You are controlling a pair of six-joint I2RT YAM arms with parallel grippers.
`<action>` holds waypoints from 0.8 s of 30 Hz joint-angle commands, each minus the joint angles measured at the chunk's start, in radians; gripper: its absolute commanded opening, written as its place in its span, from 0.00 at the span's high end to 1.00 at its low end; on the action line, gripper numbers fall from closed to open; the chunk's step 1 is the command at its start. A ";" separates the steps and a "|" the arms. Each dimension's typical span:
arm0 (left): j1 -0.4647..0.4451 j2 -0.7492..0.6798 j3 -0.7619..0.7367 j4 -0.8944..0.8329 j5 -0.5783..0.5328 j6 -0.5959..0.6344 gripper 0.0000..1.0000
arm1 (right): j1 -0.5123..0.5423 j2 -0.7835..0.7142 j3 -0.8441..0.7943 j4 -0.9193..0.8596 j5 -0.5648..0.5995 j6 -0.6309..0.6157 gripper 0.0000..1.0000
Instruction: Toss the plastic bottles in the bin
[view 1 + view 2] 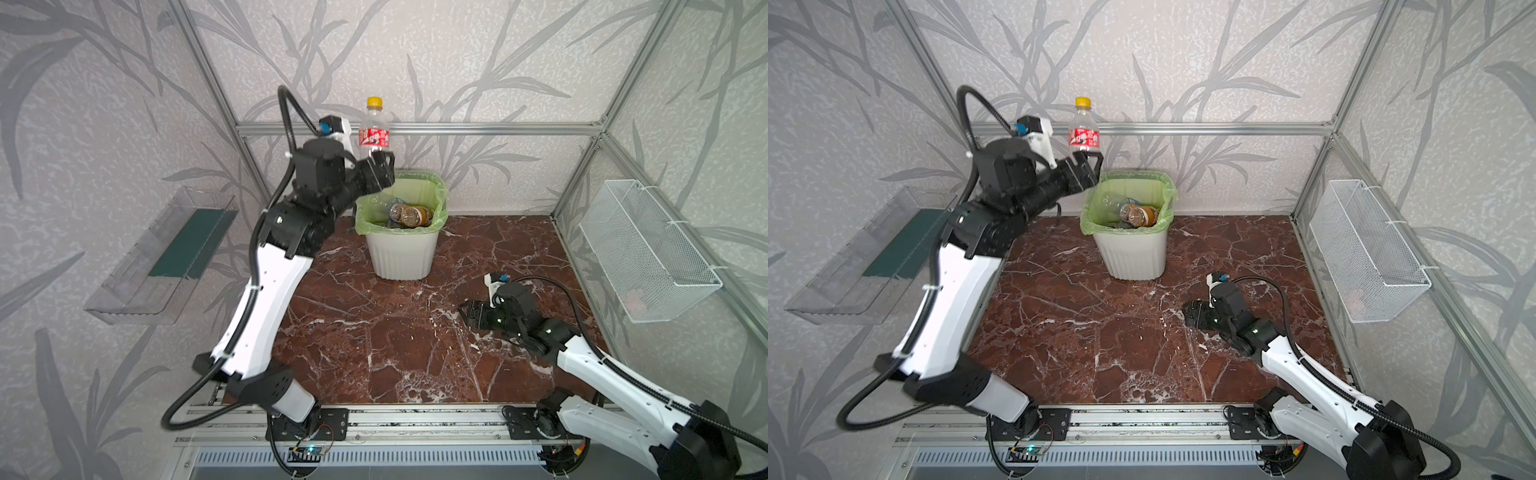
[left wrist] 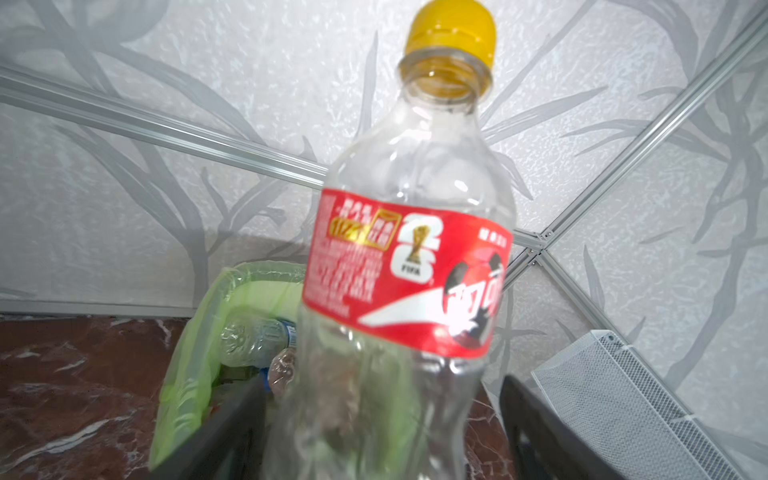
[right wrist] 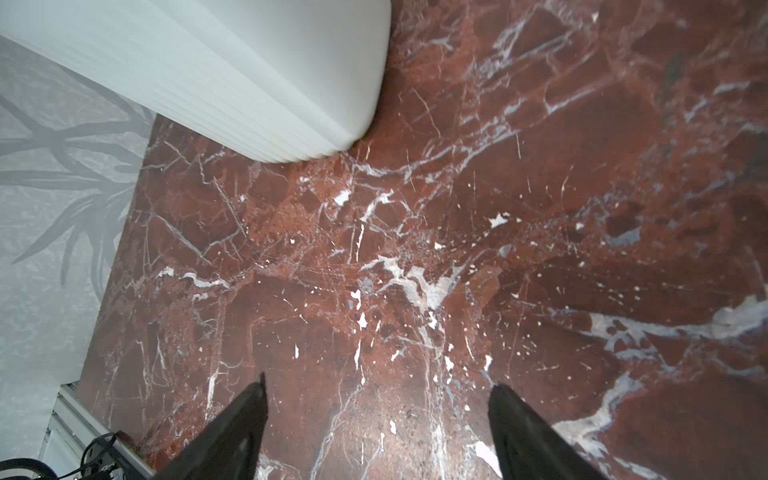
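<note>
A clear plastic bottle (image 1: 374,133) (image 1: 1084,139) (image 2: 407,270) with a red label and a yellow cap stands upright between the fingers of my left gripper (image 1: 379,161) (image 1: 1089,160) (image 2: 380,395). It is high over the near-left rim of the bin (image 1: 401,257) (image 1: 1133,257) (image 2: 249,282). The jaws stand open, and the left wrist view shows a gap between the bottle and one finger. The white ribbed bin has a green liner and holds several bottles, amber-brown ones (image 1: 415,216) among them. My right gripper (image 1: 463,307) (image 1: 1185,309) (image 3: 376,390) hangs open and empty low over the marble top, right of the bin (image 3: 249,62).
A clear plastic tray (image 1: 166,253) is fixed to the left wall. A white wire-mesh basket (image 1: 648,249) (image 2: 623,395) hangs on the right wall. The red marble tabletop (image 1: 374,332) runs from the bin to the front rail.
</note>
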 commanded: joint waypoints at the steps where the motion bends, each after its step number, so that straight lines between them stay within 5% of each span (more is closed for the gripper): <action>1: 0.016 0.021 0.032 -0.274 0.053 0.037 0.00 | -0.012 -0.047 0.012 -0.067 0.036 -0.028 0.16; 4: 0.016 -0.198 -0.341 -0.014 0.130 0.051 0.00 | -0.029 -0.064 -0.032 -0.036 0.028 -0.006 0.15; 11: 0.017 -0.533 -0.775 0.021 0.026 0.016 0.01 | -0.037 0.007 -0.076 0.036 -0.009 0.000 0.15; 17: 0.065 -0.701 -1.056 0.054 -0.021 -0.030 0.03 | -0.042 0.071 -0.082 0.093 -0.025 -0.005 0.15; 24: 0.167 -0.758 -1.201 0.113 0.001 -0.077 0.03 | -0.070 0.054 -0.067 0.063 -0.018 -0.032 0.15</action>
